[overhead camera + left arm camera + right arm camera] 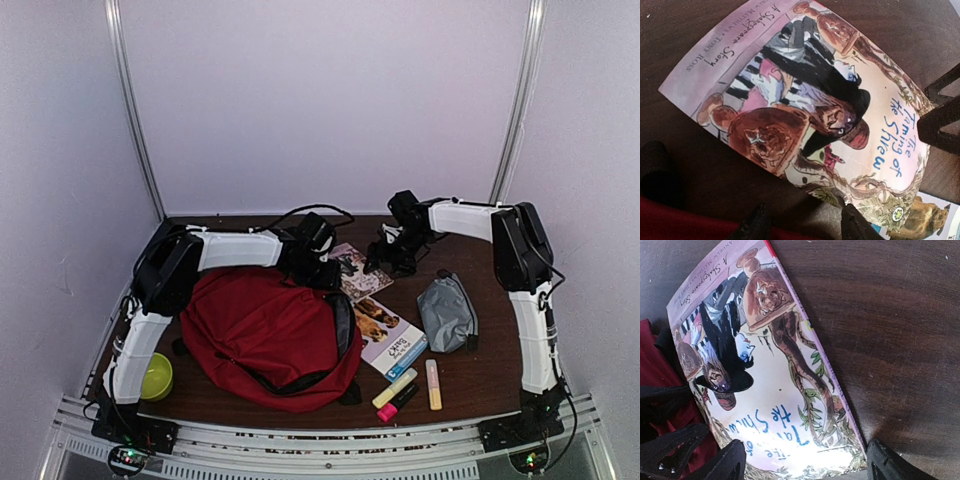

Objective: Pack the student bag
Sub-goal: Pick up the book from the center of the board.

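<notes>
The student bag (265, 335), a large red backpack with black straps, lies at the table's front left. A picture book titled "The Taming of the Shrew" (355, 270) lies flat just beyond it. My left gripper (325, 265) is open above the book's left edge, between book and bag. In the left wrist view the book (805, 100) fills the frame above my open gripper (805, 227), with red bag fabric (670, 225) at the bottom left. My right gripper (385, 262) is open. In the right wrist view my gripper (805, 470) straddles the book's (765, 365) near end.
A second book with dogs on it (385, 335) lies under the first, right of the bag. A grey zip pouch (447, 312) sits at the right. Three highlighters (395, 388) lie near the front edge. A green cup (156, 377) stands at the front left.
</notes>
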{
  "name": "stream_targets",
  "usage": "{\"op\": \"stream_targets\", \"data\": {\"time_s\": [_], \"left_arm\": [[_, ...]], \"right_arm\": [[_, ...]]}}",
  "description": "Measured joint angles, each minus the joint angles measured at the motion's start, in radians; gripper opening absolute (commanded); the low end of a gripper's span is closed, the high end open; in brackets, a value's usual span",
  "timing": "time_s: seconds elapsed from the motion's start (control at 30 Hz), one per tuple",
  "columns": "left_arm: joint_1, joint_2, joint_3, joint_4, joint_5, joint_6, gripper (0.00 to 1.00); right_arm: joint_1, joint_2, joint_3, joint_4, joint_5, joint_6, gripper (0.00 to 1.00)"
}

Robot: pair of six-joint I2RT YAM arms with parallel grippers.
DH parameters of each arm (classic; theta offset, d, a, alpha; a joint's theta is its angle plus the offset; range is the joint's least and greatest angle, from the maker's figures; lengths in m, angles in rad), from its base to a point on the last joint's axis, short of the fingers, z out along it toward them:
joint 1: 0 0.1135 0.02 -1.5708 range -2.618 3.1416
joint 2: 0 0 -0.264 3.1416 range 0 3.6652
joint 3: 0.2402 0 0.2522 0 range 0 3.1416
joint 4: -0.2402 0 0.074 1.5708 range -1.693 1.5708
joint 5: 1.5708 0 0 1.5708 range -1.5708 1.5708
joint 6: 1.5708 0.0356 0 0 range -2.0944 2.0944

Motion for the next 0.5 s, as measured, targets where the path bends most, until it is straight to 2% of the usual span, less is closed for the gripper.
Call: {"op": "stream_targets", "data": {"time_s": [0.27,0.5], "left_arm": [[0.007,0.009,-0.016,0.075,0.045,-0.075,0.48],[0.009,0.01,-0.031,0.111,0.058,-0.089,0.47]], "right_arm": [[-0.003,0.009,0.111,-0.055,0.061,-0.031,0.85],[-0.016,0.032,0.11,-0.068,0.068,-0.041,0.84]]}}
